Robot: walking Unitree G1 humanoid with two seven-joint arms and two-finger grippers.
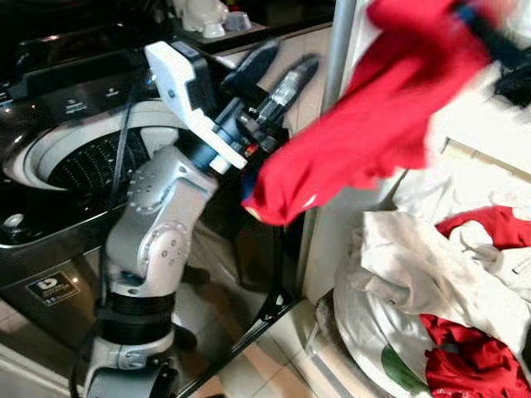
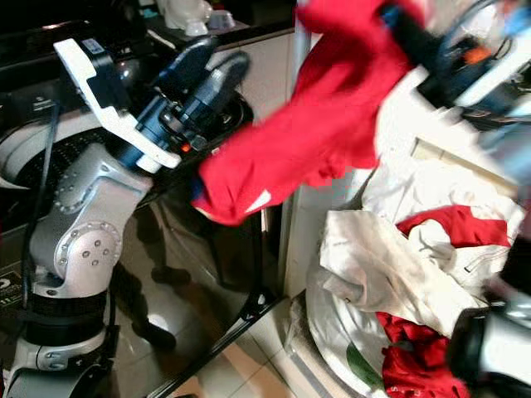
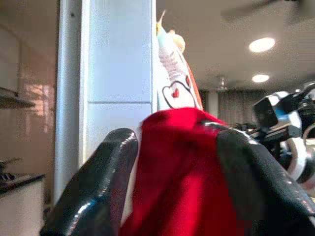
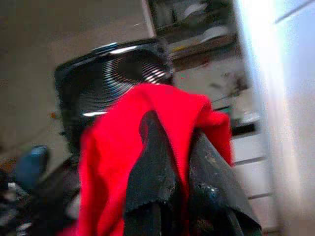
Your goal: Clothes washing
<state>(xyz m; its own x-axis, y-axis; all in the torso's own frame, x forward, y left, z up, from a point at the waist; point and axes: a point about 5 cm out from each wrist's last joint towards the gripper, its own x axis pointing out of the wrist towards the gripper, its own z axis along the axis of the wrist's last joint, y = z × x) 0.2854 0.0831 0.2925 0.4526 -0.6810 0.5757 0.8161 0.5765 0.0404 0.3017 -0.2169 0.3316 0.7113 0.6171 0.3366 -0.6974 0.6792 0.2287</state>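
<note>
A red garment (image 1: 373,124) hung in the air, stretched slantwise between the two grippers and blurred along its upper part. Its upper end was pinched by the right gripper (image 4: 184,162), whose two black fingers (image 4: 152,172) were pressed together on a fold of the cloth; in the right wrist view the fabric draped over and around both fingers. From that hold the garment sloped down toward the left gripper (image 1: 274,70). Its lower hem hung just beside and slightly below the left gripper's fingers (image 1: 292,81). In the left wrist view the red cloth lay between the left gripper's two fingers, which stood spread apart; whether either finger touched the fabric could not be told.

Below and behind the left gripper stood a top-loading washing machine (image 1: 50,215), its lid open and its perforated drum (image 1: 91,162) exposed. The garment hung beside the machine's opening, not over it, in front of a white pillar (image 1: 336,66).

Beneath the right gripper lay a pile of laundry (image 1: 448,274) of white and red pieces, resting in a white basket (image 1: 365,332). Beyond the washing machine, a dark counter carried white crockery (image 1: 211,16).
</note>
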